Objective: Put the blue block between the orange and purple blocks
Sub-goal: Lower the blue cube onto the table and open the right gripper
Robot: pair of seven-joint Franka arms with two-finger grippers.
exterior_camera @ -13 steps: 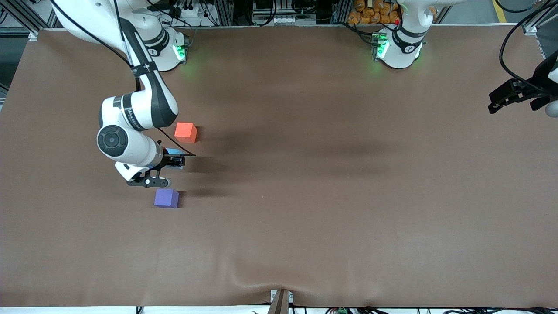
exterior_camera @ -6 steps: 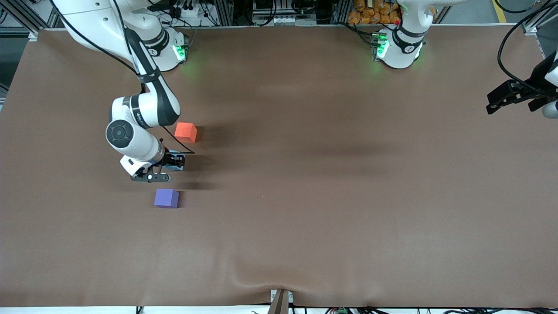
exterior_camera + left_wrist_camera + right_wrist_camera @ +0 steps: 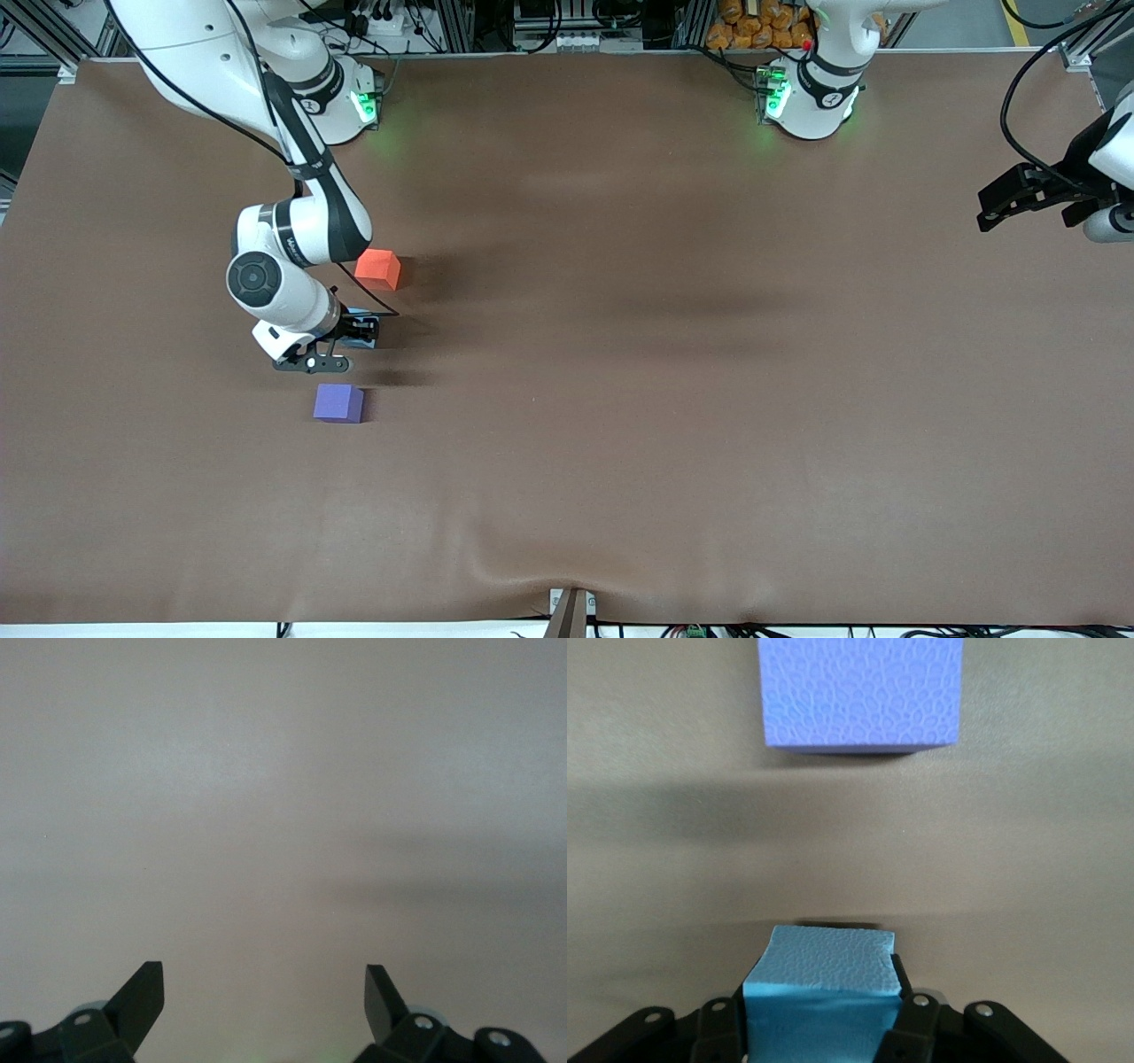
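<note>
While the right gripper (image 3: 822,1028) clamps the light, foam-like blue block (image 3: 824,992) by opposite faces near the purple block (image 3: 859,691), the left gripper (image 3: 264,997) waits open.

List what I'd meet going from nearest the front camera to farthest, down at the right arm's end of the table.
purple block → right gripper holding the blue block over the table → orange block → right arm's base.

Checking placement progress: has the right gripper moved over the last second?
Yes, slightly. The right gripper, shut on the blue block, came down between the purple block and the orange block, both of which stayed put.
</note>
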